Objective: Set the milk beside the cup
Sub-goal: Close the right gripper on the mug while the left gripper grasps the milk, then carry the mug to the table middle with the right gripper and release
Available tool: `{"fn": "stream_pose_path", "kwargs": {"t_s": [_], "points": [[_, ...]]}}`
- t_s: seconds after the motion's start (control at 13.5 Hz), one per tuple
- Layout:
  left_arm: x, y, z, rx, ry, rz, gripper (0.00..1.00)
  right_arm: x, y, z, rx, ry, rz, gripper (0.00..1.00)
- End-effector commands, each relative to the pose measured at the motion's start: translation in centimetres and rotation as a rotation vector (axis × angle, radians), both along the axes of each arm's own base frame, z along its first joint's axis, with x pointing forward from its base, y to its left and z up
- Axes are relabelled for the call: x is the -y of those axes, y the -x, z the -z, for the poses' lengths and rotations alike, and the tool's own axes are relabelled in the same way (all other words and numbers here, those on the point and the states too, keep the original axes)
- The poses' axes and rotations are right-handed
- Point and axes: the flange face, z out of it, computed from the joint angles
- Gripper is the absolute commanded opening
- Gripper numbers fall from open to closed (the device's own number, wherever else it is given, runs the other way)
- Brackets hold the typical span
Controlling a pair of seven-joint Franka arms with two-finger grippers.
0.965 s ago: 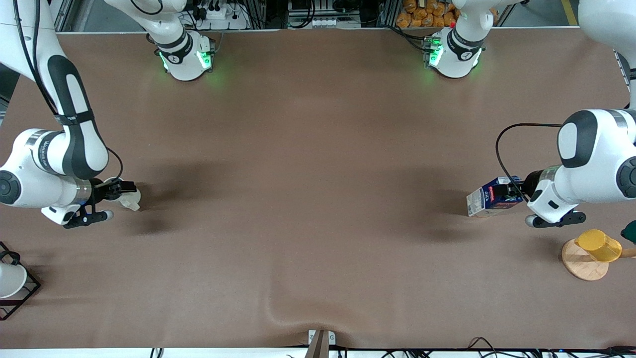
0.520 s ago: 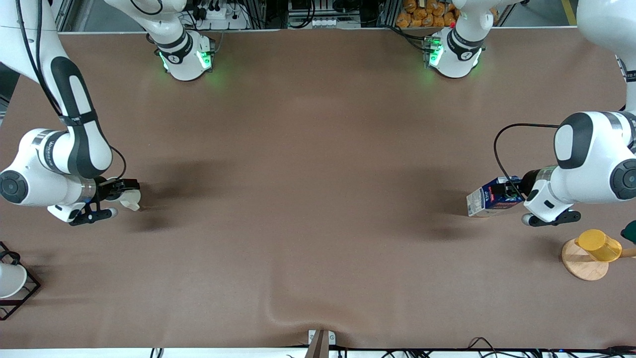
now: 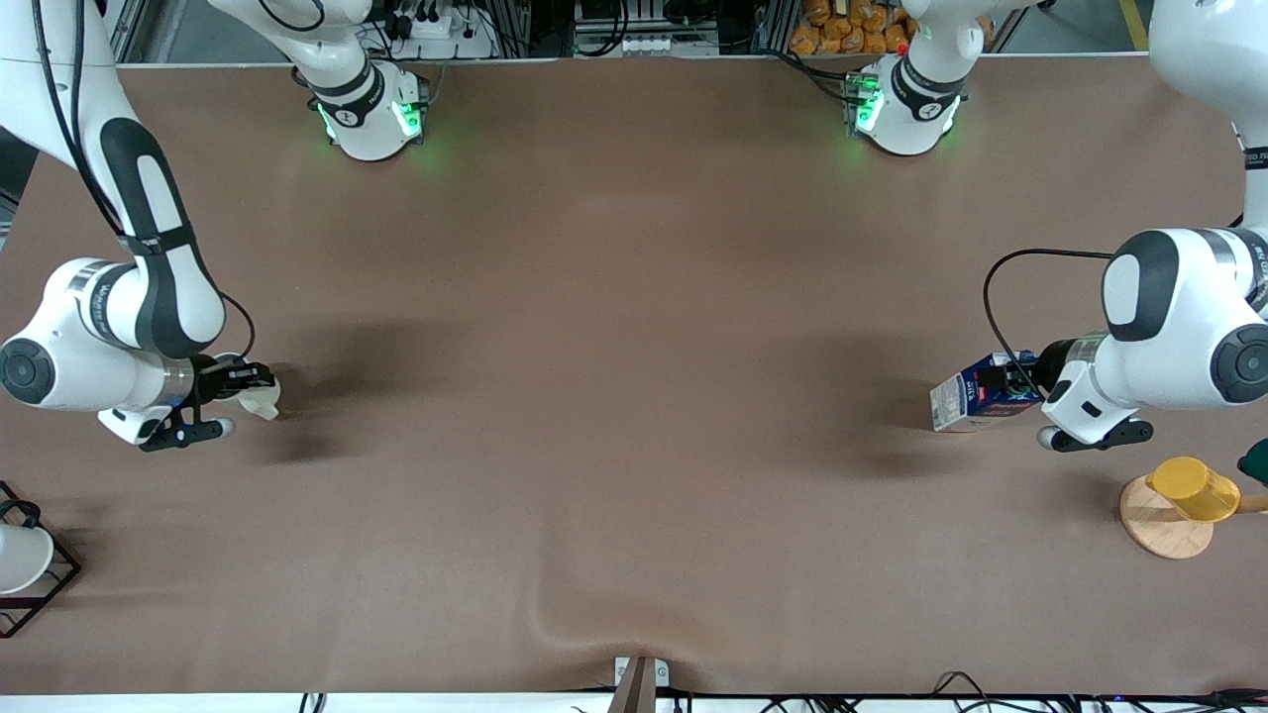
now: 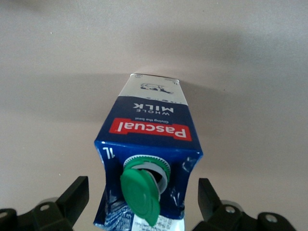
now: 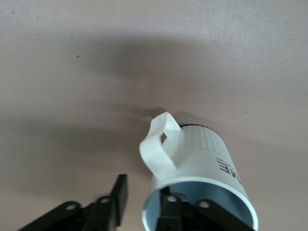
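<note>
Your left hand (image 4: pixel 139 207) brackets the blue milk (image 4: pixel 149 159), fingers wide, green cap flipped open; your right hand (image 5: pixel 139 207) is closing on the cup (image 5: pixel 202 178) rim.

Lower end of the milk (image 4: pixel 147 168) cut off by the left wrist view's bottom edge, along with both fingers (image 4: pixel 72 199) of the left gripper (image 4: pixel 142 207). Cup (image 5: pixel 202 192) rim cropped at bottom of right wrist view. White cup (image 3: pixel 18 557) on black rack (image 3: pixel 45 584) cut by front view's lower left edge.
</note>
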Motion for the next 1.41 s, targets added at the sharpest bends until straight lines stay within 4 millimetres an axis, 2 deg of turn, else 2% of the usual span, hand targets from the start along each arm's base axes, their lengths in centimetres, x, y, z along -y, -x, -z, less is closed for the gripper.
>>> {"fn": "stream_pose_path", "kwargs": {"t_s": [0.0,0.22,0.3,0.37,0.45,0.59,0.67,0.82,1.04,1.34], "points": [[0.0,0.0,0.1,-0.001,0.003,0.013,0.76,0.0,-0.2,-0.3,0.011,-0.019,0.014,0.00],[0.0,0.0,0.1,-0.001,0.004,0.016,0.33,-0.6,-0.7,-1.2,0.022,-0.016,0.008,0.00],[0.0,0.0,0.0,-0.001,0.004,0.017,0.22,-0.9,-1.0,-1.9,0.032,-0.013,0.017,0.00],[0.0,0.0,-0.1,0.000,0.004,0.017,0.08,-2.7,-1.4,-3.5,0.002,-0.006,0.038,0.00],[0.0,0.0,-0.4,0.003,0.003,0.017,0.00,-5.1,-1.6,-5.5,-0.064,0.001,0.057,0.00],[-0.1,0.0,-0.9,0.010,-0.001,0.007,0.00,-9.8,-2.9,-9.1,-0.113,0.043,0.125,0.00],[-0.1,0.0,-1.2,0.009,-0.002,0.005,0.00,-12.2,-3.3,-9.8,-0.109,0.061,0.143,0.00],[0.0,-0.1,-2.9,0.031,-0.005,0.009,0.00,-17.9,-3.4,-10.9,-0.098,0.066,0.197,0.00],[0.1,-0.7,-6.1,0.062,-0.003,0.019,0.00,-24.9,-2.8,-12.0,-0.108,0.038,0.270,0.00],[0.1,-0.6,-10.2,0.015,0.008,0.016,0.00,-34.9,-0.2,-12.4,-0.160,0.030,0.424,0.00]]}}
